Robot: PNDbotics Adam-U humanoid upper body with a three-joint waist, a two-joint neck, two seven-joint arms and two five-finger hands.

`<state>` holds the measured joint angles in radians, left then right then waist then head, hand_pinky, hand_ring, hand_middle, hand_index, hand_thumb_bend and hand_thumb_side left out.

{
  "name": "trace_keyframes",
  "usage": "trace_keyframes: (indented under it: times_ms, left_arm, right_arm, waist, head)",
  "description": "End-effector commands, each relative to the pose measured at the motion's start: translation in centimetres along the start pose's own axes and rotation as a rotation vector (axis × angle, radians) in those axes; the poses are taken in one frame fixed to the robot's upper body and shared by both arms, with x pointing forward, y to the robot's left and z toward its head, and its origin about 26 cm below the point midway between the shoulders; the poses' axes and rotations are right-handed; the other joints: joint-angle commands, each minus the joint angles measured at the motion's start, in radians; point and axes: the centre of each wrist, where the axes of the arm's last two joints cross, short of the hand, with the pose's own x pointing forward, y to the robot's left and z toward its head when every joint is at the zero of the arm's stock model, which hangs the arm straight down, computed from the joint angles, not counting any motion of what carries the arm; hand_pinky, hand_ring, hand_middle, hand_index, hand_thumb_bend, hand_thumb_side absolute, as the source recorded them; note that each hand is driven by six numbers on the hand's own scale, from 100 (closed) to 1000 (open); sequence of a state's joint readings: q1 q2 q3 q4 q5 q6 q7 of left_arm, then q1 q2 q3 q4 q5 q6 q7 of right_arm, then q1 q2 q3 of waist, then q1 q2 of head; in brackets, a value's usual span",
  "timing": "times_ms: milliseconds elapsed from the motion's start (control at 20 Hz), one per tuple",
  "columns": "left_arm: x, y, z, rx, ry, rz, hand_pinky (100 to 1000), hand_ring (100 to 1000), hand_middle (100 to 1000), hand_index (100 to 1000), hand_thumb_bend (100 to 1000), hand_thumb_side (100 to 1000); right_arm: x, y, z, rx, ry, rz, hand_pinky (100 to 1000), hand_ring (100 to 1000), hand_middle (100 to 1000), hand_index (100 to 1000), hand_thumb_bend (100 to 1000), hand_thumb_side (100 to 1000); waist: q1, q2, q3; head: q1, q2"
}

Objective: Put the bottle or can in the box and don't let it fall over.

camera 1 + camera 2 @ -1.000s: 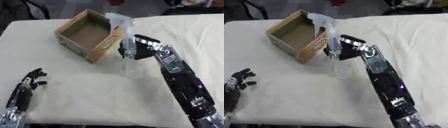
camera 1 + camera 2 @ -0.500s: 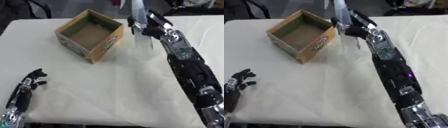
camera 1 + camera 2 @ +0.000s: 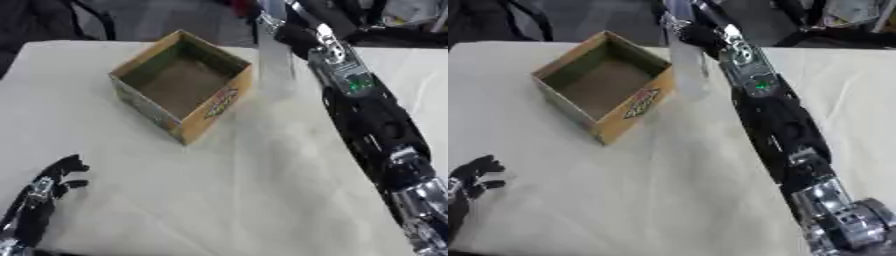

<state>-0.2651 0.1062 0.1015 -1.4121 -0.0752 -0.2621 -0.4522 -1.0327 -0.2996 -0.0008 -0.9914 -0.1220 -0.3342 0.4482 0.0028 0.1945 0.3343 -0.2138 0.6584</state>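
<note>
Clear bottle (image 3: 275, 60) held upright and lifted clear of the table (image 3: 262, 200), hanging below the right robot hand (image 3: 293, 30) at the top of the view. Upright carry judged deliberate: task forbids tipping, and a vertical bottle can go straight down into the box (image 3: 179, 90) without catching the walls.

Bottle body blurred and see-through; cap end hidden in the grip region. Lower end floats just beside the near-right wall of the box, outside it, not yet over the opening.

Right robot hand: fingers appear curled round the upper part of the bottle, closed about it rather than spread. Exact finger contact hard to make out against the dark background. Arm enters from the lower right and runs up the right side of the view.

Box sits open-topped, down and to the left of the right robot hand, turned corner-on, interior bare brown. Printed label on the wall facing the bottle.

Left robot hand (image 3: 48, 182) idle near the lower left corner, well apart from box and bottle, fingers loosely bent, holding nothing.

Judgement: transport step under way; sideways shift toward the opening needed before lowering. Risk: bottle base clipping the box rim.
</note>
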Motion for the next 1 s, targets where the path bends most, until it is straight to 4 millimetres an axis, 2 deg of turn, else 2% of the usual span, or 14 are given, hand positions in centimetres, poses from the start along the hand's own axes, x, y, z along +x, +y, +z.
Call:
trace_keyframes:
  times_ms: [50,300,650,700,750,800,950,1000]
  left_arm:
    - [0.5,0.3,-0.5,-0.032,-0.016,-0.012,753,955,693,894,100,1000]
    - [2.4,0.2,-2.4,-0.094,-0.105,0.010,753,954,692,894,106,948]
    - [6.3,-1.2,-5.8,-0.287,-0.265,0.036,754,953,692,892,100,864]
    - [6.6,-1.4,-6.1,-0.310,-0.279,0.040,755,954,690,890,100,863]
    - [7.0,-1.7,-6.5,-0.334,-0.293,0.048,755,954,692,892,100,862]
    - [7.2,-2.0,-6.8,-0.356,-0.301,0.050,755,954,692,892,100,861]
    - [8.0,-2.7,-7.7,-0.410,-0.329,0.055,756,955,692,891,100,848]
    - [8.2,-2.9,-7.9,-0.426,-0.336,0.056,757,955,692,891,100,848]
  right_arm:
    - [1.3,-2.2,-0.3,-0.033,-0.030,0.033,134,163,100,115,100,470]
    - [2.4,-3.6,-1.1,-0.092,-0.083,0.039,169,197,100,131,100,470]
    - [3.3,-3.1,-2.5,-0.126,-0.120,-0.004,212,247,135,159,100,470]
    - [3.3,-3.0,-2.6,-0.129,-0.119,-0.011,246,278,159,175,100,158]
    - [3.2,-2.6,-2.7,-0.132,-0.111,-0.028,284,316,195,197,100,470]
    - [3.0,-2.2,-2.9,-0.136,-0.103,-0.050,328,358,214,214,100,470]
    - [2.5,-1.3,-3.1,-0.128,-0.075,-0.083,465,496,397,415,100,470]
    - [2.2,-0.9,-3.0,-0.115,-0.063,-0.079,477,510,412,430,100,470]
  waist:
    - [0.003,-0.011,0.004]
    - [-0.026,-0.011,0.065]
    - [-0.056,-0.009,0.132]
    - [-0.060,-0.008,0.139]
    - [-0.063,-0.006,0.146]
    - [-0.066,-0.004,0.152]
    - [-0.073,0.000,0.166]
    - [-0.074,0.001,0.168]
  head:
    - [-0.030,-0.024]
    - [-0.122,-0.049]
    - [-0.212,-0.068]
    - [-0.222,-0.070]
    - [-0.234,-0.072]
    - [-0.246,-0.075]
    - [-0.269,-0.082]
    - [-0.274,-0.083]
